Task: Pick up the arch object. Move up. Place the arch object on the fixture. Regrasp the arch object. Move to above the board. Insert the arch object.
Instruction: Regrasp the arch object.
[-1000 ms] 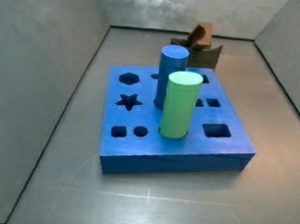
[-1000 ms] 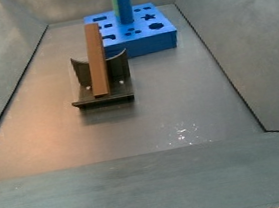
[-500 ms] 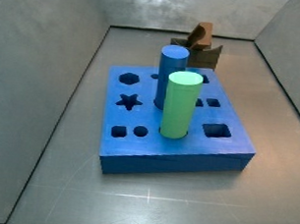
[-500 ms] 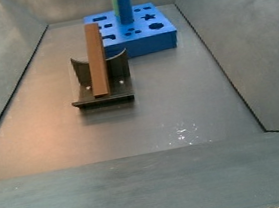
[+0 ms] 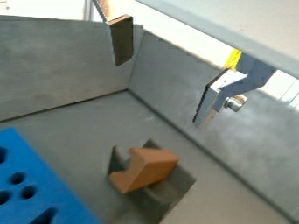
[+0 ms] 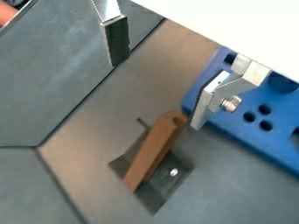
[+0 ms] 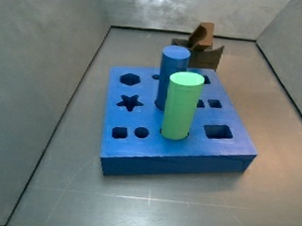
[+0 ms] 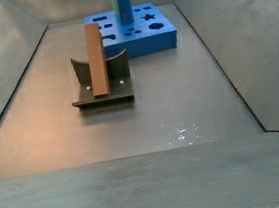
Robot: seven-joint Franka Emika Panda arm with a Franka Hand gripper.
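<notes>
Brown wooden arch object on dark fixture; pincer wide, empty above.

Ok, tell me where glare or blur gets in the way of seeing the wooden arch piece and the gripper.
In a side view, small glare spots on the floor lie well clear of the arch object, which reads sharp on the fixture. In both wrist views the open gripper above is sharp-edged, but a blown-out white band hides what lies past the wall.

Both my wrist cams look down past my gripper at the fixture from high up; side cams face each other, one close behind the board, one far, sharing the arch object
</notes>
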